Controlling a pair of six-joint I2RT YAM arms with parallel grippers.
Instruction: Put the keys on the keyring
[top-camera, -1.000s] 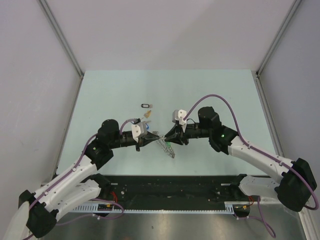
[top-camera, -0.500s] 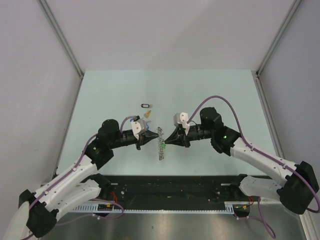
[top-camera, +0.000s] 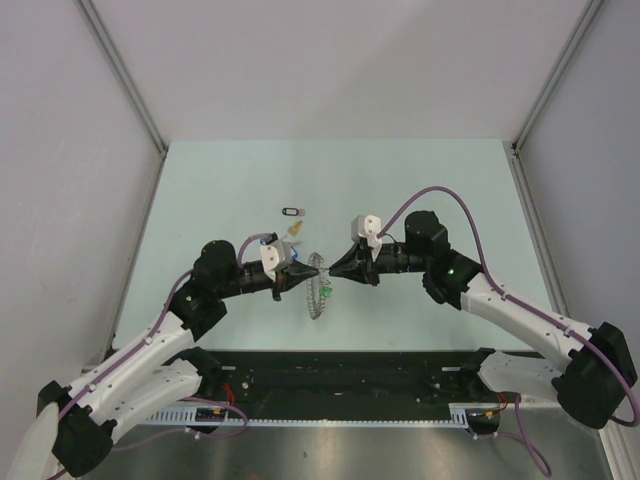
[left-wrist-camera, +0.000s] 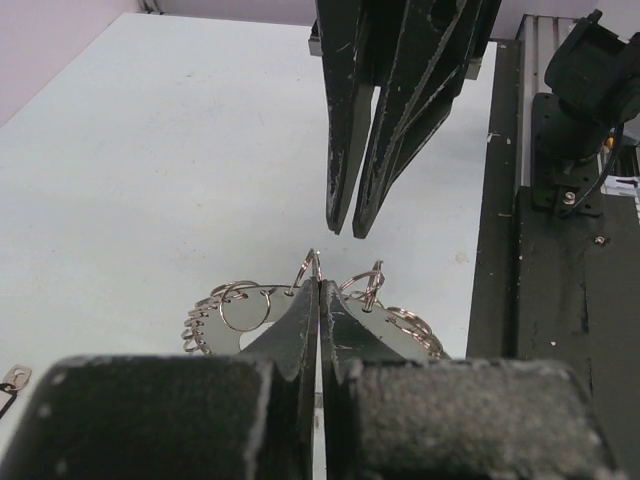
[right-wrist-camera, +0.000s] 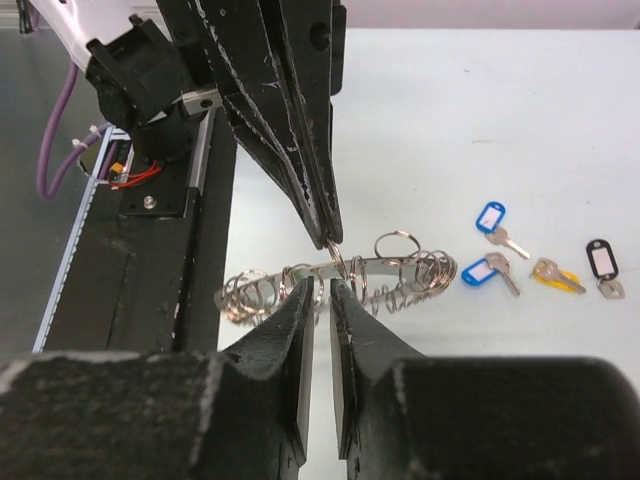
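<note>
The keyring (top-camera: 317, 298) is a flat silver band strung with several small split rings. It hangs above the table from my left gripper (top-camera: 316, 270), which is shut on one small ring at its top edge (left-wrist-camera: 314, 268). A green tag (top-camera: 327, 291) dangles at the ring. My right gripper (right-wrist-camera: 322, 287) faces the left one tip to tip, just short of the keyring (right-wrist-camera: 400, 265). Its jaws are a narrow gap apart with nothing between them. Loose keys lie on the table beyond: two with blue tags (right-wrist-camera: 489, 217) (right-wrist-camera: 478, 270), one yellow (right-wrist-camera: 555, 275), one black (right-wrist-camera: 602, 257).
The pale green table (top-camera: 420, 190) is walled by grey panels on three sides. A black rail with cabling (top-camera: 340, 385) runs along the near edge between the arm bases. The black-tagged key (top-camera: 292, 211) lies behind the left wrist.
The keyring has swung left and now hangs straighter under the left gripper's tips. My right gripper shifted slightly and narrowed its jaws.
</note>
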